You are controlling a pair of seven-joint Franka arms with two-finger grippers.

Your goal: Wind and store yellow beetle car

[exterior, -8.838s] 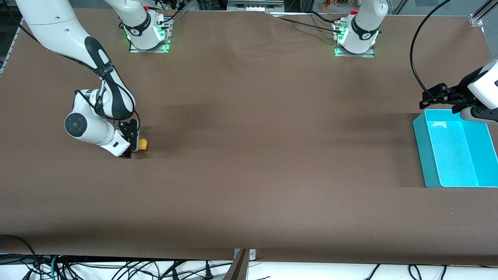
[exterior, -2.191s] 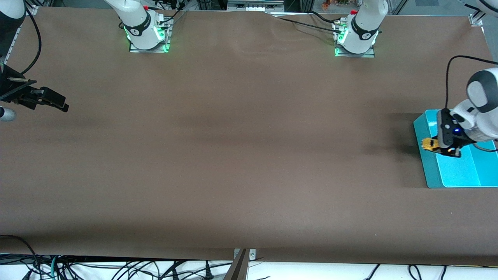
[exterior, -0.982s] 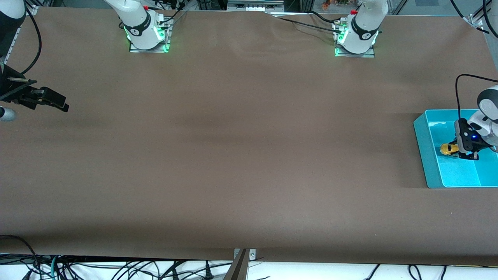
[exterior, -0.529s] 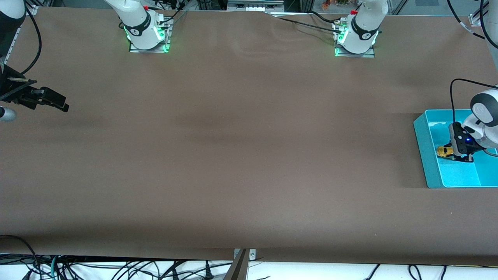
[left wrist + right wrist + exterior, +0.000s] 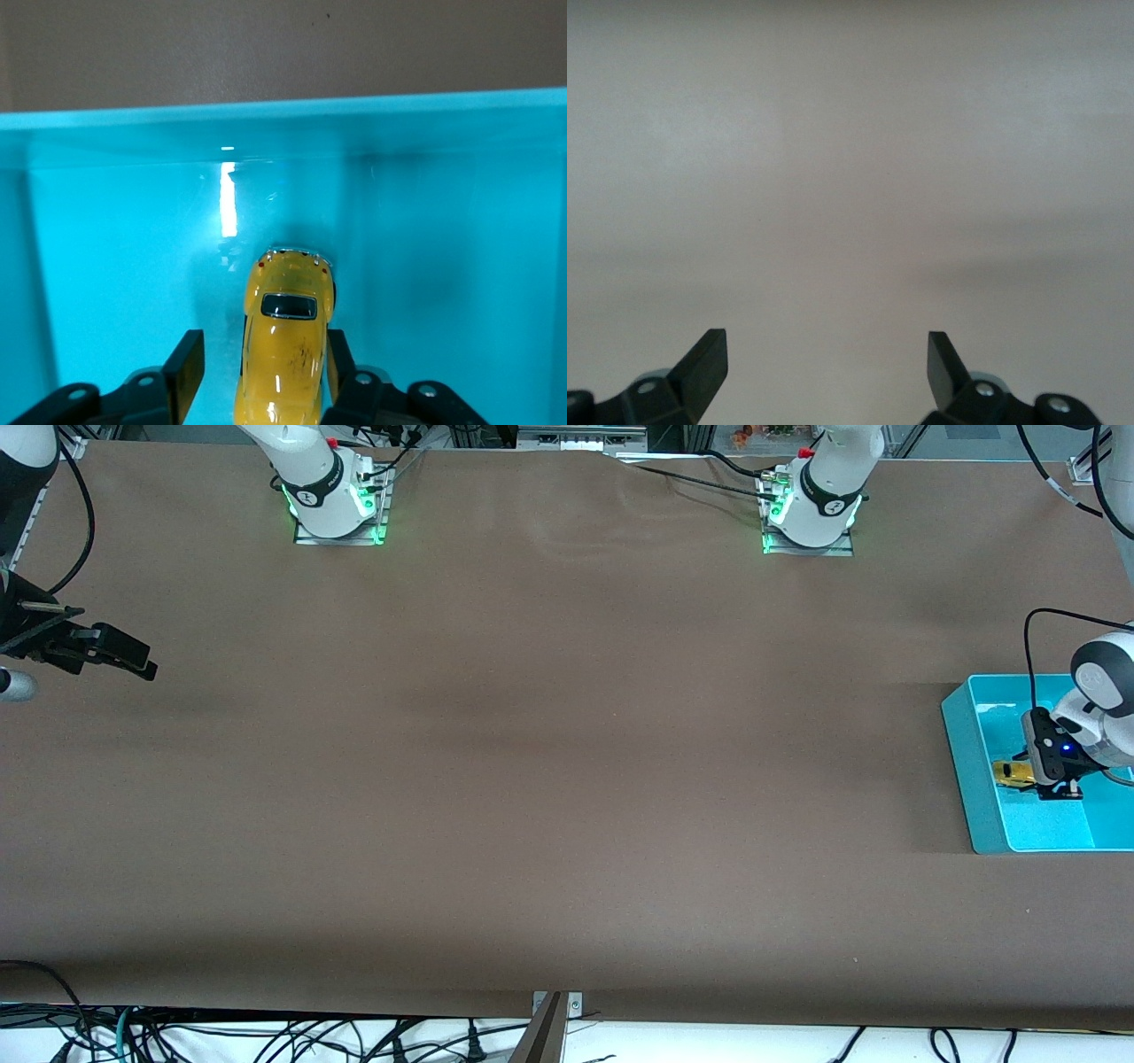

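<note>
Left wrist view: the yellow beetle car [image 5: 285,345] sits in the turquoise bin [image 5: 106,221].
The left gripper [image 5: 257,365] has let go, jaws apart around it; lifting crooked could bump the car. The right gripper [image 5: 827,359] waits wide open.

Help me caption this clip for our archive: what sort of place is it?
Most likely a robotics lab workbench. Two arm bases are bolted along a brown-covered table, loose cables hang at its edge, and the left claw is in a turquoise bin by a yellow toy car.
</note>
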